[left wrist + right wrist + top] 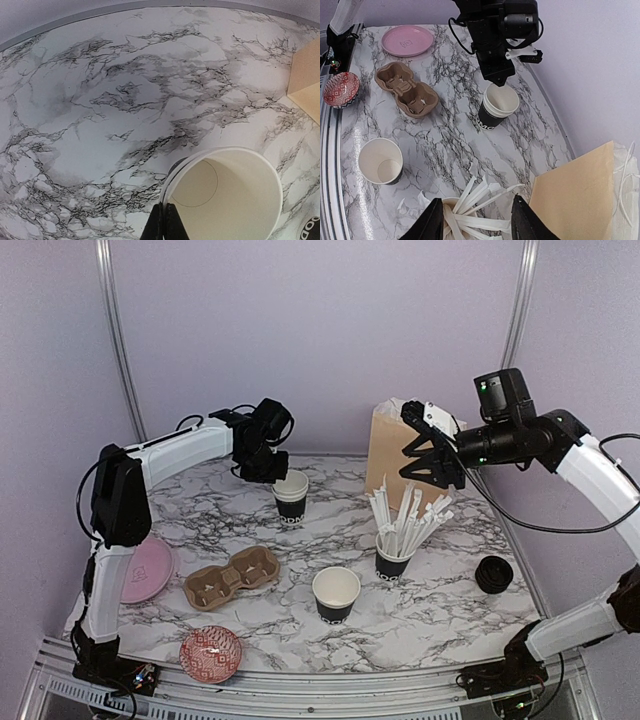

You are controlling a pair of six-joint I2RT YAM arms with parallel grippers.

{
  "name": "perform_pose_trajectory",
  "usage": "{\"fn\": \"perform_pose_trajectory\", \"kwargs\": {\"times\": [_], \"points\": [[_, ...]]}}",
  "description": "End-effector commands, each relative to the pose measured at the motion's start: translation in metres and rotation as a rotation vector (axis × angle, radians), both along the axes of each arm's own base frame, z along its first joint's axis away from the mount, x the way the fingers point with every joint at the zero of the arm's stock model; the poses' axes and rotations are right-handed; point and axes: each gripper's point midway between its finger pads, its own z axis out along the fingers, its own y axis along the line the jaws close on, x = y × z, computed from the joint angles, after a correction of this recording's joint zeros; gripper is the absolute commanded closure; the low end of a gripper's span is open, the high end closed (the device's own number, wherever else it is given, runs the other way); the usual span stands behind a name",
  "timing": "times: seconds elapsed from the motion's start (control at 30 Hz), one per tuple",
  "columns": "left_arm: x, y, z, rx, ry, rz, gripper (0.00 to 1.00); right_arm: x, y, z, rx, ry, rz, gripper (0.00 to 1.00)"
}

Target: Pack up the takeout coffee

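A black takeout coffee cup (290, 498) with a white inside stands at the back middle of the table, and a second rim shows nested under its top. My left gripper (268, 468) is shut on its near rim. In the left wrist view the fingertips (164, 220) pinch the rim of the cup (235, 200). The cup also shows in the right wrist view (500, 107). A second coffee cup (336, 593) stands alone in front, and the right wrist view shows it too (380, 161). My right gripper (430, 455) is open and empty, hovering above the straw cup (477, 199).
A brown cardboard two-cup carrier (232, 578) lies left of centre. A black cup of white straws (393, 560) stands right of centre. A tan paper bag (395, 450) stands at the back. A pink plate (145, 570), a red patterned bowl (211, 651) and a small black lid (493, 574) are also here.
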Motion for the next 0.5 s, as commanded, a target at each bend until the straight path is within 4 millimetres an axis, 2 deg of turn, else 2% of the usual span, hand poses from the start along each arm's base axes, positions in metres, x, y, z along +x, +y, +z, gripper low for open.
{"fn": "perform_pose_trajectory", "kwargs": {"times": [0.0,0.1,0.27,0.33,0.47], "points": [[0.000,0.017,0.014,0.046,-0.015,0.029,1.00,0.005,-0.003,0.008,0.013,-0.025,-0.024,0.56],[0.002,0.041,0.029,0.067,-0.041,0.072,1.00,0.007,-0.004,0.007,0.010,-0.027,-0.037,0.56],[0.003,0.106,0.058,0.075,-0.072,0.187,1.00,0.018,-0.017,0.004,0.009,-0.025,-0.102,0.57],[0.000,0.129,0.063,0.082,-0.073,0.224,1.00,0.027,-0.029,0.000,0.012,-0.015,-0.153,0.58],[-0.003,0.160,0.051,0.086,-0.030,0.268,1.00,0.051,-0.060,-0.008,0.025,0.018,-0.286,0.60]]}}
